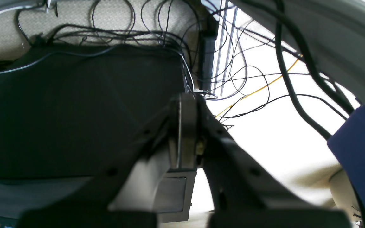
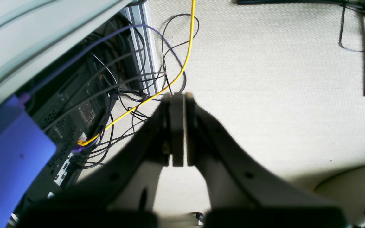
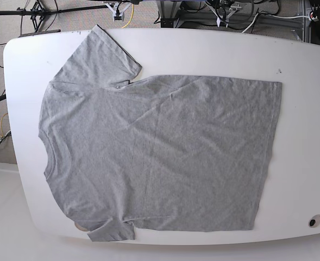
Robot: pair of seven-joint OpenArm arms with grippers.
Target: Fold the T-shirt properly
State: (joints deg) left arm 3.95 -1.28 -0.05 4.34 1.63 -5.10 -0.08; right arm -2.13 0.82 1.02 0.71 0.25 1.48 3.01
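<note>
The heather-grey T-shirt [image 3: 160, 152] lies spread flat on the white table [image 3: 203, 49], neck towards the left and hem towards the right. One sleeve [image 3: 97, 54] points to the far left corner; the other sleeve [image 3: 111, 231] sits bunched at the near edge. Neither arm shows in the base view. My left gripper [image 1: 182, 101] is shut with nothing between its fingers and hangs over the floor beside the table. My right gripper [image 2: 178, 95] is also shut and empty, above pale carpet.
Tangled black cables and a yellow cable [image 2: 187, 47] lie on the floor. A dark box [image 1: 74, 110] is under the left gripper. A black computer case [image 2: 74, 110] stands beside the right gripper. A small round fitting [image 3: 313, 221] sits at the table's near right corner.
</note>
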